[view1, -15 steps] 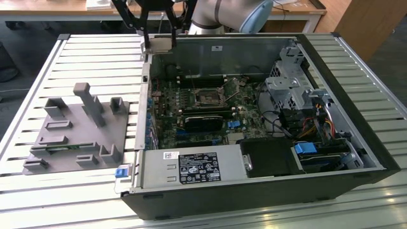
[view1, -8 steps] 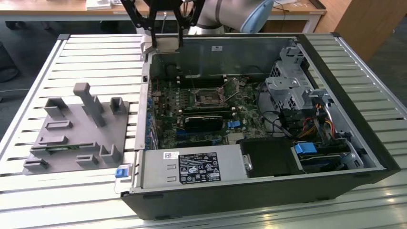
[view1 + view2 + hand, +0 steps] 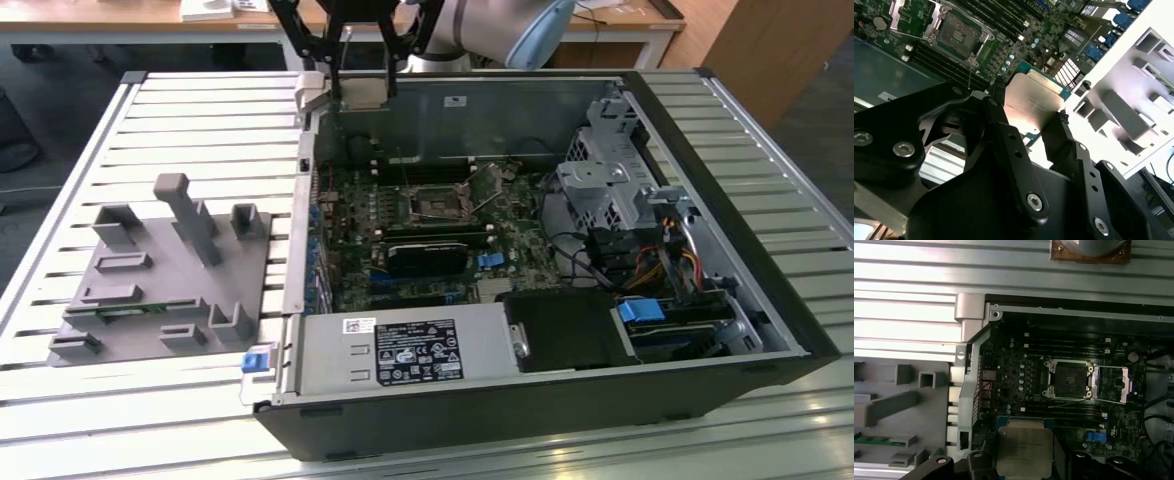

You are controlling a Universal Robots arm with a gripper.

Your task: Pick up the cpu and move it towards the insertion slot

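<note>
The cpu [image 3: 1033,102], clamped by its edges between the fingers of the end effector [image 3: 1029,102], is held above the motherboard near the insertion slot [image 3: 1070,379], over which it is best kept level and squared before lowering.

cpu [image 3: 1024,447] lower edge behind the fingers [image 3: 1076,460]
</note>
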